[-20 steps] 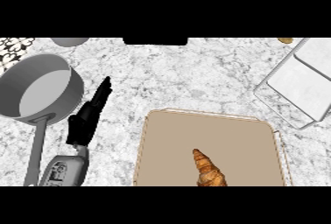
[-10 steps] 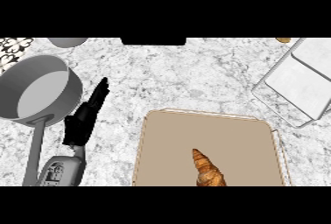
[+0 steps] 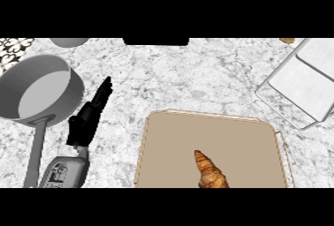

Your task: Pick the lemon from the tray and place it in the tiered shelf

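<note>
Grey saucepan (image 3: 73,86), croissant (image 3: 210,173), marble counter (image 3: 189,79)

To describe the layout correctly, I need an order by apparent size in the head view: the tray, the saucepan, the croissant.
1. tray, largest, even with its near part cut off by the view's edge
2. saucepan
3. croissant, clearly smallest, its lower end also cut off

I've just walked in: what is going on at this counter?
Nothing is being held in the visible hand. The robot's left hand, fingers straight, hovers over the marble counter between the grey metal saucepan and the flat tan tray. The tray holds only a brown croissant; no lemon shows. The white tiered shelf stands at the right.
</note>
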You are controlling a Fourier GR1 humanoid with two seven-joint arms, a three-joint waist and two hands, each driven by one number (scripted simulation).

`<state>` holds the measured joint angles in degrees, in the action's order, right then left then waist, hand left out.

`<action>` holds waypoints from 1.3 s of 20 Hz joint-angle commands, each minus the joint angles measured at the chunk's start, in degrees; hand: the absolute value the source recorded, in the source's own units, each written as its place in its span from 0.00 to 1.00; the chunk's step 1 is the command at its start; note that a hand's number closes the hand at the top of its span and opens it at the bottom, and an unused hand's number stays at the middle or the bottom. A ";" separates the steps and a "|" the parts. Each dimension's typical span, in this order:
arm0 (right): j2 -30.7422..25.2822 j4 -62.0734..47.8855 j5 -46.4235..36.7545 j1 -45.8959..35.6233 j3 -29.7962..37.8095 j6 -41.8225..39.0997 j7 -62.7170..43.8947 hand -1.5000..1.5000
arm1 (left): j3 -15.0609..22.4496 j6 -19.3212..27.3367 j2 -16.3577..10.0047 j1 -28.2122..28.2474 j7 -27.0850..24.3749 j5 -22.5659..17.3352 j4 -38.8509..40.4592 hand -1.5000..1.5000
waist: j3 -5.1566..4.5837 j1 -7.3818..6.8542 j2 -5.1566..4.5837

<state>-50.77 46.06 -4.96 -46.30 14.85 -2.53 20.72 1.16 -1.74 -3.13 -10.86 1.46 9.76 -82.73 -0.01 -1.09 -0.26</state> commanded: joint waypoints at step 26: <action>-19.77 -26.84 16.66 -18.05 17.68 -19.06 -21.28 0.00 | -0.96 -2.18 -1.18 0.42 -0.77 -1.22 0.42 0.50 | 0.08 -0.25 -0.44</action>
<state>-64.63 23.99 10.47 -63.42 30.19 -19.96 3.68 1.02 -2.21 -3.05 -10.71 2.08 9.61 -83.37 0.04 -1.26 -0.50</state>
